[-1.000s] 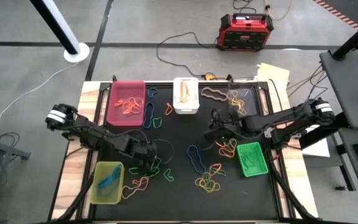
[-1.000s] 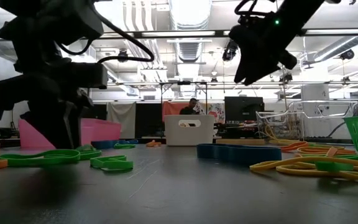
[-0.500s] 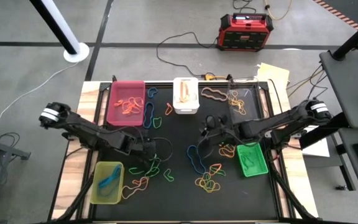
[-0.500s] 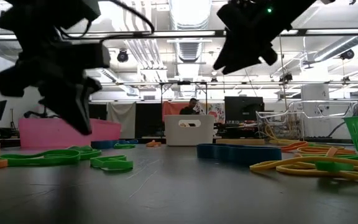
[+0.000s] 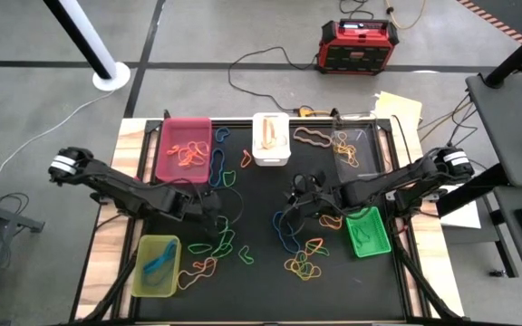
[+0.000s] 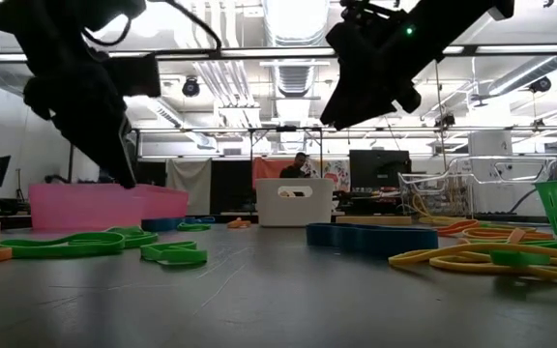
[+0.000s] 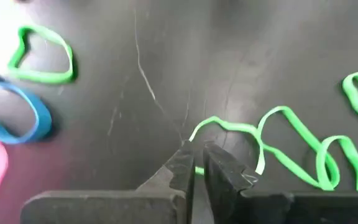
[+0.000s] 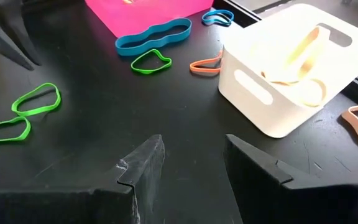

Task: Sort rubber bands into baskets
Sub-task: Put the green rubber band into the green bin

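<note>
Black mat (image 5: 261, 272): it covered the table top, and loose rubber bands (image 5: 302, 263) in green, blue, orange and yellow lay scattered across its middle and near side.
Baskets: the pink basket (image 5: 184, 148) and the white basket (image 5: 270, 139) stood at the far edge, the yellow-green basket (image 5: 155, 264) at the near left, the bright green basket (image 5: 367, 231) at the right.
Surroundings: a red-and-black power box (image 5: 358, 45) with cables sat on the floor beyond the table; a person (image 6: 301, 165) showed far off in the room.
Left gripper (image 7: 196, 163): its fingers were nearly closed, holding nothing, above a green rubber band (image 7: 272, 140) that lay on the mat.
Right gripper (image 8: 188, 155): jaws spread and holding nothing, it hung over the mat near the white basket.
Only the wrist views: the green band showed lying on the mat beneath the fingers in the left one; the right one showed wide tan bands (image 8: 297, 62) inside the white basket, with a blue band (image 8: 153, 35) and an orange band (image 8: 205, 65) beside it.
Only the low view: both grippers were clear of the table, the left gripper raised above the flat green bands (image 6: 95, 242).
</note>
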You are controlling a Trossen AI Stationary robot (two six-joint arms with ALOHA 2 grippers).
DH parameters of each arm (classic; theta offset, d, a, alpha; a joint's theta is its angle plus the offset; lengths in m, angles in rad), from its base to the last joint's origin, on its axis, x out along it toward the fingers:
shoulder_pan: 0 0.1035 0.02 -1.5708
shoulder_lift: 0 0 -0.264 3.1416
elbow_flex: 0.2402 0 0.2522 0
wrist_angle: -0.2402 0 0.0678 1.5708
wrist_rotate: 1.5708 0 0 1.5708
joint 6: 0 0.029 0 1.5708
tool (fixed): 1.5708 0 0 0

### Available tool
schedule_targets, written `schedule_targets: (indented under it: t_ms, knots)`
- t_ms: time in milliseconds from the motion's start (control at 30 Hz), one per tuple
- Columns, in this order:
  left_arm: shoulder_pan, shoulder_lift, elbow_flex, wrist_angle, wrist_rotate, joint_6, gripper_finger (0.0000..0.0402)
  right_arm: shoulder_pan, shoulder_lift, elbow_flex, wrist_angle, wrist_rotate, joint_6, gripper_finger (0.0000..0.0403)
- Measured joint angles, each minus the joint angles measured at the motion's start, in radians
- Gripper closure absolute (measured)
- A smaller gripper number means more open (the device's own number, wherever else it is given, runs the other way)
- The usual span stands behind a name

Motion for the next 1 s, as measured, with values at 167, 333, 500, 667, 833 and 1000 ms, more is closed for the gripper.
schedule_targets:
  t_ms: [167,333,500,667,833,1000]
  knots:
    - [0.007,0.056,0.003,0.002,0.039,-0.044,0.0331,0.000,0.000,0.000,0.000,-0.001,0.002,0.0236]
    - [0.020,0.125,0.005,0.007,0.042,-0.077,0.0274,0.000,0.000,0.000,0.001,-0.019,0.003,0.0236]
    - [0.028,0.190,0.010,0.021,0.038,-0.092,0.0242,0.000,0.000,0.000,0.001,-0.023,0.003,0.0236]
    - [0.029,0.227,0.015,0.033,0.042,-0.086,0.0252,0.000,0.000,0.000,0.002,-0.023,0.002,0.0236]
    - [0.028,0.221,0.015,0.040,0.051,-0.046,0.0356,0.000,0.000,0.000,0.001,-0.023,-0.004,0.0236]
    - [0.030,0.164,0.021,0.046,0.012,0.026,0.0394,0.008,0.007,-0.001,0.025,-0.023,-0.066,0.0236]
